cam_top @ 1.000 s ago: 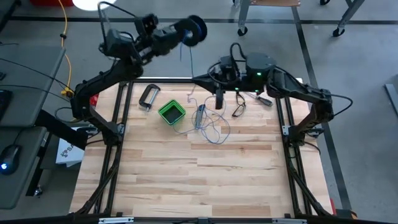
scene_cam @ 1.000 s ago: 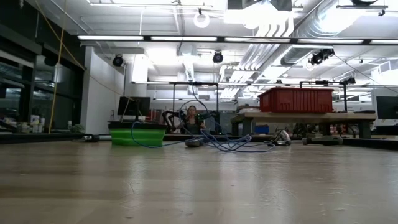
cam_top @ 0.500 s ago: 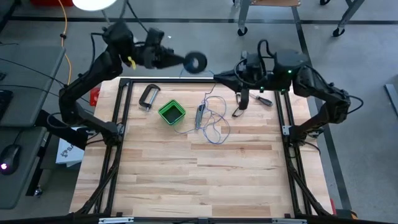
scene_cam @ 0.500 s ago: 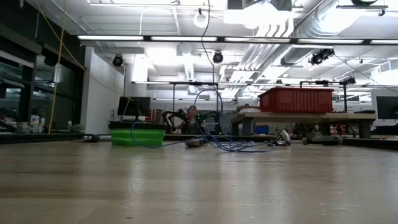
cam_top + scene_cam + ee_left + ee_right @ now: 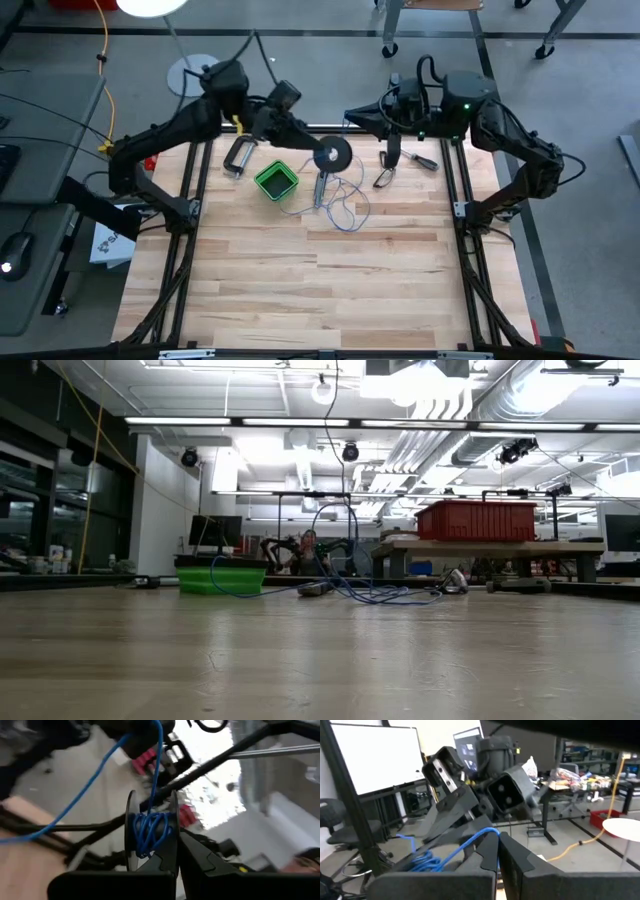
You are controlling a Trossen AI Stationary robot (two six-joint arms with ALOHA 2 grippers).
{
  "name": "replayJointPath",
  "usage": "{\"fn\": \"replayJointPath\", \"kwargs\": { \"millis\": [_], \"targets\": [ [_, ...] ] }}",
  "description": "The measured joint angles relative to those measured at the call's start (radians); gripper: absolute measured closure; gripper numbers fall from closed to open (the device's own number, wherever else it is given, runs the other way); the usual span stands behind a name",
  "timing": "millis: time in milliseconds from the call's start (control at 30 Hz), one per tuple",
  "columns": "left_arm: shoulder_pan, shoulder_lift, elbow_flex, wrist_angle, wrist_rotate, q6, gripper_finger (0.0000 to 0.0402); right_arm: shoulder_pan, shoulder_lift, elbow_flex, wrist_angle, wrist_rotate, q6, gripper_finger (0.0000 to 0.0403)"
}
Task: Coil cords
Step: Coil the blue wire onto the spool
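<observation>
— Which step of the coiling is in hand?

— The winding itself, I'd say. The left gripper [image 5: 177, 862] has its fingers closed tight on the spool [image 5: 332, 156], pinching one flange, and holds it up off the counter [image 5: 300, 290] above the far middle. A few turns of the blue wire [image 5: 150, 832] already sit on the spool's core, right in front of those fingers.

— And the right gripper?

— The right gripper [image 5: 497, 855] has its fingers pressed together on the wire, which leaves from just ahead of their tips and runs toward the spool. It hangs above the far middle of the counter, just right of centre, close to the left fingers but apart from them.

— Where is the rest of the wire?

— Most of it lies loose on the counter below and between the two sets of fingers, in untidy loops [image 5: 345, 205] just beside the green box [image 5: 276, 180]. So the job looks early: more wire off the spool than on it.

— What does the next move call for?

— Probably another turn of the spool against the pinched strand, with the right fingers keeping light tension so each wrap lands between the flanges. The loops on the counter could snag as they are drawn up.
</observation>
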Motion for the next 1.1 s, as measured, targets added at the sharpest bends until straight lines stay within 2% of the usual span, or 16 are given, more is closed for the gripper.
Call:
{"fn": "replayJointPath", "kwargs": {
  "millis": [333, 467, 633, 767, 867, 1100],
  "targets": [
    [-0.025, 0.155, 0.0, 0.625, 0.03, -0.339, 0.0401, 0.007, 0.036, 0.0, 0.095, -0.018, 0.039, 0.0399],
    [-0.01, 0.183, 0.0, 0.795, 0.012, -0.393, 0.0401, 0.007, 0.041, 0.0, 0.095, 0.006, 0.062, 0.0358],
    [0.025, 0.172, 0.0, 0.833, 0.004, -0.368, 0.0401, 0.027, 0.042, 0.0, 0.085, 0.076, 0.048, 0.0275],
    [0.052, 0.144, 0.0, 0.833, -0.001, -0.342, 0.0401, 0.035, 0.04, 0.0, 0.038, 0.121, 0.029, 0.0228],
    [0.066, 0.116, 0.0, 0.838, -0.008, -0.316, 0.0401, 0.035, 0.04, 0.0, 0.0, 0.15, 0.024, 0.0215],
    [0.071, 0.079, 0.0, 0.834, -0.046, -0.235, 0.0401, 0.035, 0.064, 0.0, 0.009, 0.174, 0.026, 0.0213]
  ]
}}
